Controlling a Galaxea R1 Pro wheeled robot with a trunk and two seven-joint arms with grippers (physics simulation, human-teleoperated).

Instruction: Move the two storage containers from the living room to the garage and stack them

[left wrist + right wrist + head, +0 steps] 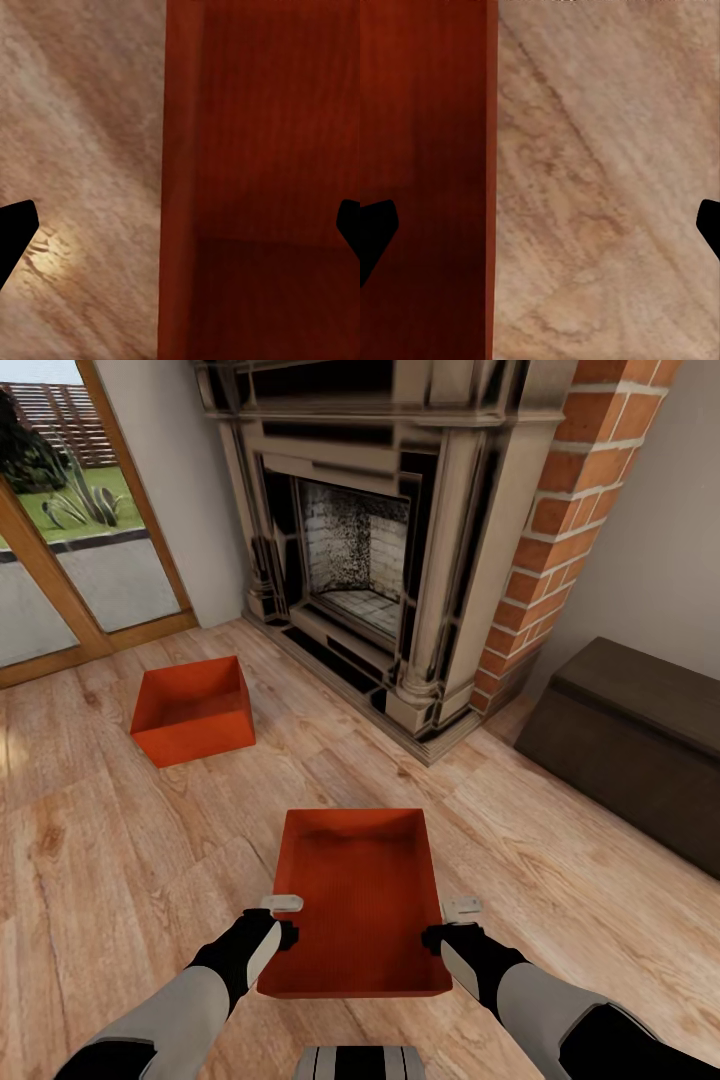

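Currently I stand in the living room, both arms extended toward the nearer orange-red, thin-walled, lidless rectangular storage container, which rests on the light wood-plank flooring at 12 o'clock, directly ahead. My left gripper straddles its left wall and my right gripper straddles its right wall; each wrist view shows one dark fingertip over the red interior and the other over the planks, with the wall between them. Both grippers are spread apart and not yet clamped. I judge this symmetric placement is meant to lift the container level from two opposite walls, since a one-sided hold on so thin a wall would tilt it.

The second, identical orange-red storage container sits at 10 o'clock, well apart, near the glass door. An ornate fireplace stands at 12 o'clock, and a dark brown chest at 2 o'clock is cut off by the frame edge. The fingertips do not yet touch the walls.
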